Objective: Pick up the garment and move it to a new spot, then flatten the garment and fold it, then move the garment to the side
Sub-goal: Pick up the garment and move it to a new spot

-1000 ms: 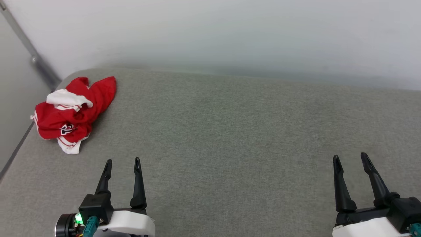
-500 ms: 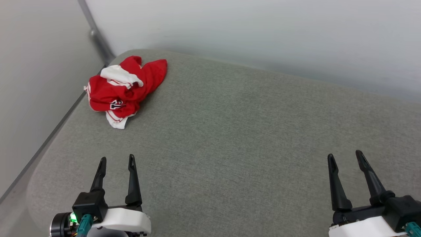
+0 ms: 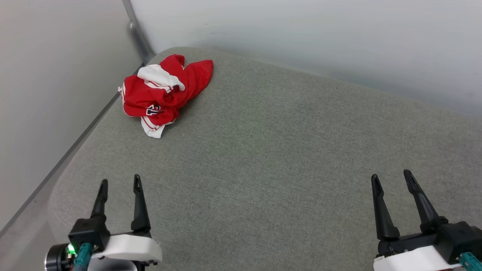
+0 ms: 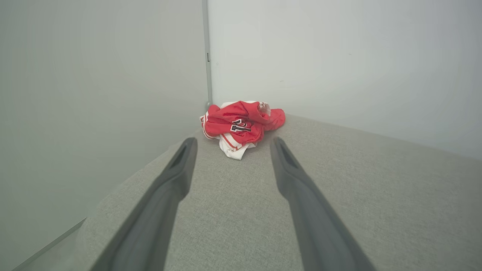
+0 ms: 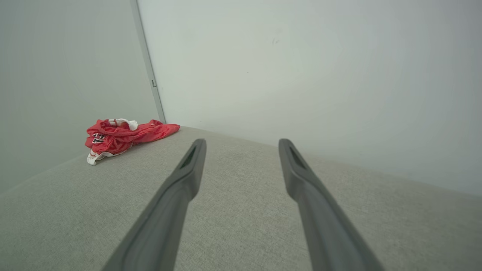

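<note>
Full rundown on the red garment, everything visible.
The garment is a red jersey-like shirt with white sleeves, red-striped white trim and black white-edged lettering, thin cloth by its look. It lies crumpled in a heap at the far left corner of the grey upholstered surface. Only that surface touches it; the left pincer and right pincer stand open, well short of it.

left end effector [image 3: 120, 179]: two long, tapered black fingers [image 3: 140, 210], slotted near the tips
right end effector [image 3: 391, 174]: matching black fingers
wrist housings [image 3: 128, 246]: white, rounded
teal plug [image 3: 83, 253]: beside the left end effector's base
green light [image 3: 70, 248]: lit, next to the teal plug
</note>
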Robot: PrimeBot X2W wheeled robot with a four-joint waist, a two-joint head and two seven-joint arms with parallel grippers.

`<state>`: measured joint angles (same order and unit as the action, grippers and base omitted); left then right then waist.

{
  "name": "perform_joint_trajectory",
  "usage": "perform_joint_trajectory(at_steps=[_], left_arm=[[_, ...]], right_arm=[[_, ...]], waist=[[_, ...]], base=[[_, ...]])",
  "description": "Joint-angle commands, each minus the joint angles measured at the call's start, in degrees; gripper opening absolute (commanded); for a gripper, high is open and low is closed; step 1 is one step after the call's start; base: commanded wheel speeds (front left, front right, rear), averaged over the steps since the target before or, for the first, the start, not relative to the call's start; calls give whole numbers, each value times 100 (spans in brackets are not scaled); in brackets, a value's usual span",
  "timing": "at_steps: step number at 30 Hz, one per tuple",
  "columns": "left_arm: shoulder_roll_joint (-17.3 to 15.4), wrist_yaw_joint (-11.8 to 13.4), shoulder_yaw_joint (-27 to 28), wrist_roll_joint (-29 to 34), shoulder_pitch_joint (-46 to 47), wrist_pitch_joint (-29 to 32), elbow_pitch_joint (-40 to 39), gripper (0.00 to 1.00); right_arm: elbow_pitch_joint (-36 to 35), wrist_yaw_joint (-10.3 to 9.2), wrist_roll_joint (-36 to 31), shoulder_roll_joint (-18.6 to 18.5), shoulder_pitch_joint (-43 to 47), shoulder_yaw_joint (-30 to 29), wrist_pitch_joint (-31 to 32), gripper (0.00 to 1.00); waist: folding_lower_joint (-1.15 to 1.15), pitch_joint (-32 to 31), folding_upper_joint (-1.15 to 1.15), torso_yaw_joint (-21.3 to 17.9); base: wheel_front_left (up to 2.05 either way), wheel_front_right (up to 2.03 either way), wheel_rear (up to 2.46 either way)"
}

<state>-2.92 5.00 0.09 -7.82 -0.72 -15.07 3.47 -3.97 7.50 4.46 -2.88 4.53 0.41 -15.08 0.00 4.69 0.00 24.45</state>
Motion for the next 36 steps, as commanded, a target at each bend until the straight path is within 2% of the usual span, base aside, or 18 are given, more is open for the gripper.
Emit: perform_joint_trajectory(at_steps=[1,8,12,22,25,29,36], left_arm=[[4,-81,127,9,188,-16,-7,100],[-200,-647,830,-36,1167,-15,139,100],[-482,-952,1210,-121,2100,-16,375,100],[-1301,-1198,1344,-257,4288,-14,1399,100],[-1593,-1226,1199,-352,4750,-13,1888,100],[-1979,-1234,752,-740,5347,384,2538,100],[-2699,-1235,-320,-2025,5804,2149,3112,100]], right_arm=[[-33,-2,-52,1,-96,-3,-14,100],[-110,-2,-244,1,-214,-18,-13,100],[-207,-2,-461,1,-411,-39,-14,100],[-447,-2,-912,-21,-844,-224,-14,100],[-533,-2,-960,-85,-916,-301,-13,100],[-653,-2,-989,-196,-988,-337,-14,100],[-908,-2,-1032,-362,-1164,-301,-14,100]], waist=[[0,29,0,-45],[0,343,0,-202],[0,753,0,-345],[0,1725,0,-539],[0,1955,0,-574],[0,2233,0,-641],[0,2650,0,-780]], base=[[0,0,0],[0,0,0],[0,0,0],[0,0,0],[0,0,0],[0,0,0],[0,0,0]])
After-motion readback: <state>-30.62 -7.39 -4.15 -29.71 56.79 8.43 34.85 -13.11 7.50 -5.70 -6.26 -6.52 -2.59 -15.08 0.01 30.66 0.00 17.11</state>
